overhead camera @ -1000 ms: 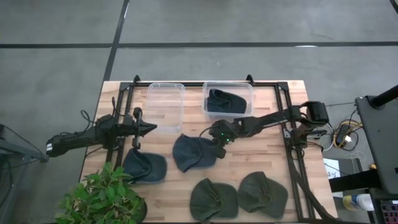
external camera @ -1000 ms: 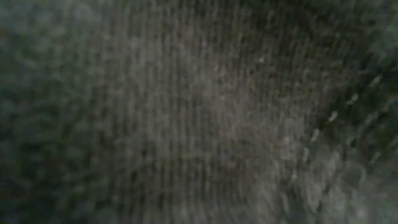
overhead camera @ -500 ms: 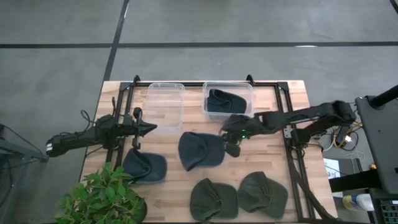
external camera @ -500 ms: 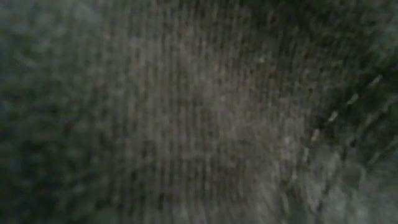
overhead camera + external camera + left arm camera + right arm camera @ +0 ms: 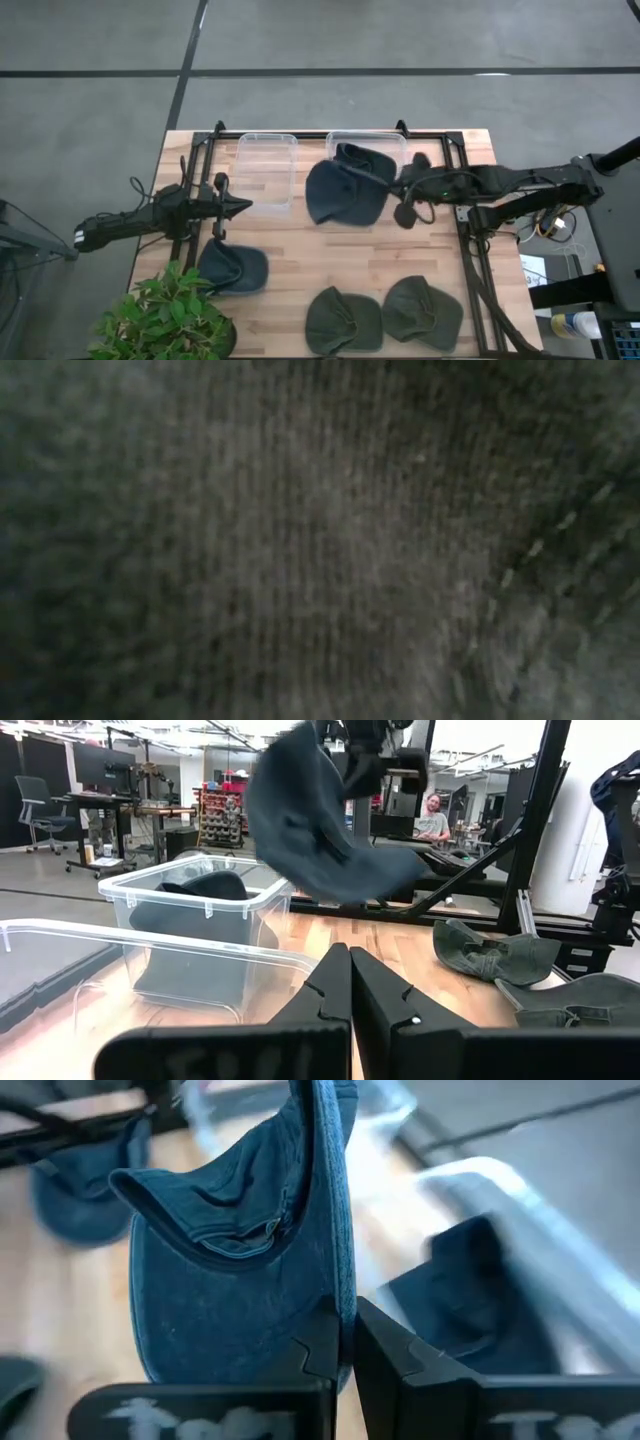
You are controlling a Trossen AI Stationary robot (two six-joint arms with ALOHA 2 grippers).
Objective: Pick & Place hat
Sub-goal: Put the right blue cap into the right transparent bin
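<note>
My right gripper point(image 5: 392, 188) is shut on a dark blue hat point(image 5: 343, 192), lifted beside the right clear bin point(image 5: 398, 140). The bin holds another dark hat point(image 5: 362, 160). The held hat also shows in the left wrist view point(image 5: 315, 820) and in the right wrist view point(image 5: 240, 1280). My left gripper point(image 5: 243, 207) is shut and empty at the table's left, pointing right. A blue hat point(image 5: 232, 267) and two green hats point(image 5: 343, 320) point(image 5: 422, 312) lie flat on the table. My right gripper pinches an edge of the hat's cloth point(image 5: 340, 1295) between its two fingers. It comes from the table's right side. The hat hangs below the fingers point(image 5: 375, 765), slack and clear of the table.
An empty clear bin point(image 5: 265, 165) stands at the far left of the middle. A potted plant point(image 5: 165, 318) stands at the near left corner. Dark cloth point(image 5: 320, 540) fills the whole low view. A black frame point(image 5: 470, 230) runs along the table's sides.
My right gripper has gone up and toward the table's far right, carrying the dark blue hat. The hat has left the table's middle, is lifted clear, and now hangs beside the right bin.
</note>
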